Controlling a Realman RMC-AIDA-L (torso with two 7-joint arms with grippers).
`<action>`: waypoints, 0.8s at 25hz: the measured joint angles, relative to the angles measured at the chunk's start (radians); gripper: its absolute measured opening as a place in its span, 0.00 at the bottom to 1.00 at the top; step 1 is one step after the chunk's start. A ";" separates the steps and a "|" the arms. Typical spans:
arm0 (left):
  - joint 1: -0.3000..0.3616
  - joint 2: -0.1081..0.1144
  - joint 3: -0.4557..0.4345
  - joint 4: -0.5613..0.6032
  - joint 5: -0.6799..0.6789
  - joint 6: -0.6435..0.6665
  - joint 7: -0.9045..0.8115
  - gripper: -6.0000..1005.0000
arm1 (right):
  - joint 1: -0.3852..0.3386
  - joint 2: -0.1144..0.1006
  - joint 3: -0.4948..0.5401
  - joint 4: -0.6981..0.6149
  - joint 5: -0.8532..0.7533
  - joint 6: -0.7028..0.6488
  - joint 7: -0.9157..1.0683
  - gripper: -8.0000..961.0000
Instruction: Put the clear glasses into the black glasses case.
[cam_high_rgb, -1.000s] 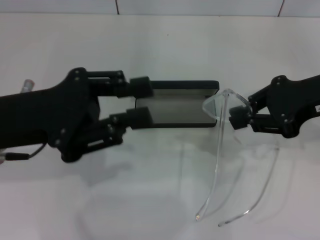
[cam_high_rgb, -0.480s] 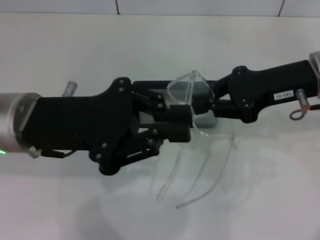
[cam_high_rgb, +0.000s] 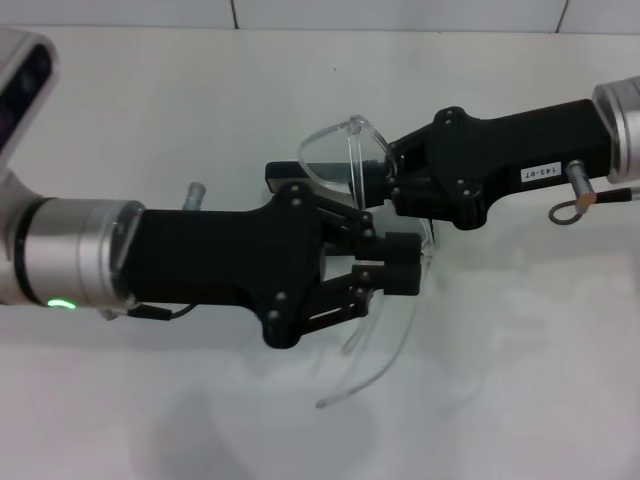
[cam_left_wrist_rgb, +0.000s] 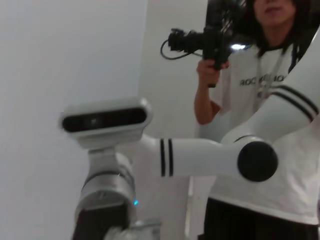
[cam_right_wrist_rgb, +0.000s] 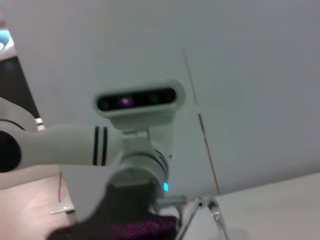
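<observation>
The clear glasses (cam_high_rgb: 335, 152) hang in the air over the middle of the table, and my right gripper (cam_high_rgb: 383, 178) is shut on their frame beside the lens. Their long thin arms trail down toward me, ending near the table. A clear piece of the glasses (cam_right_wrist_rgb: 214, 214) also shows in the right wrist view. The black glasses case (cam_high_rgb: 272, 176) lies under both grippers, with only a dark corner showing at its left end. My left gripper (cam_high_rgb: 396, 265) reaches in from the left and hovers over the case, just below the lens and against the glasses' arms.
The white table (cam_high_rgb: 200, 100) runs back to a tiled wall. The left wrist view shows my right arm's wrist camera (cam_left_wrist_rgb: 105, 120) and a person holding a camera (cam_left_wrist_rgb: 215, 35). My left arm and its wrist camera show in the right wrist view.
My right gripper has carried the glasses left and up, over the case. The left arm has moved right, now covering almost the whole case.
</observation>
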 joint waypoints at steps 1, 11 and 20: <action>0.000 0.000 0.000 0.000 0.000 0.000 0.000 0.16 | -0.001 0.000 -0.003 0.000 0.006 -0.001 -0.001 0.12; -0.013 -0.002 -0.006 -0.085 -0.015 -0.043 0.103 0.16 | -0.010 -0.001 -0.013 0.001 0.020 -0.009 -0.009 0.12; 0.001 -0.001 -0.005 -0.083 -0.084 -0.046 0.107 0.16 | -0.017 -0.004 -0.013 0.002 0.014 0.005 -0.026 0.12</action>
